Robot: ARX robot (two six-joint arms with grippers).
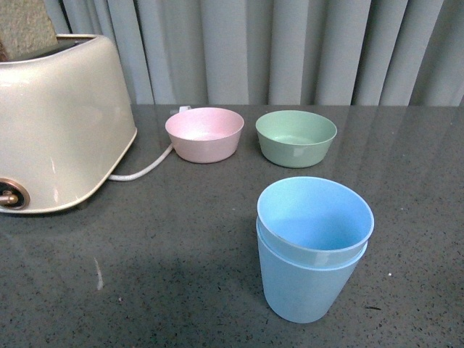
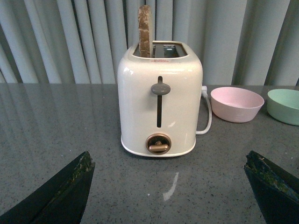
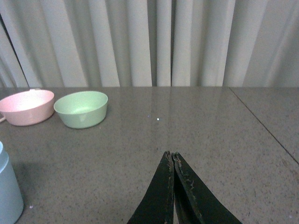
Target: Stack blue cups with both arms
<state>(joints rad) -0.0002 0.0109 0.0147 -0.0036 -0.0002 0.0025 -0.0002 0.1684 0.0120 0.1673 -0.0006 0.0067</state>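
The two light-blue cups (image 1: 312,246) stand nested one inside the other on the grey table, front centre-right in the front view. A sliver of the outer cup (image 3: 8,189) shows at the edge of the right wrist view. Neither arm shows in the front view. My left gripper (image 2: 168,161) is open and empty, its black jaws wide apart, facing the toaster. My right gripper (image 3: 172,155) is shut on nothing, its jaws pressed together above bare table, off to the side of the cups.
A cream toaster (image 1: 54,123) with bread in its slot and a white cord stands at the left. A pink bowl (image 1: 204,133) and a green bowl (image 1: 296,137) sit behind the cups. Grey curtains hang behind the table. A seam (image 3: 264,126) crosses the table at the right.
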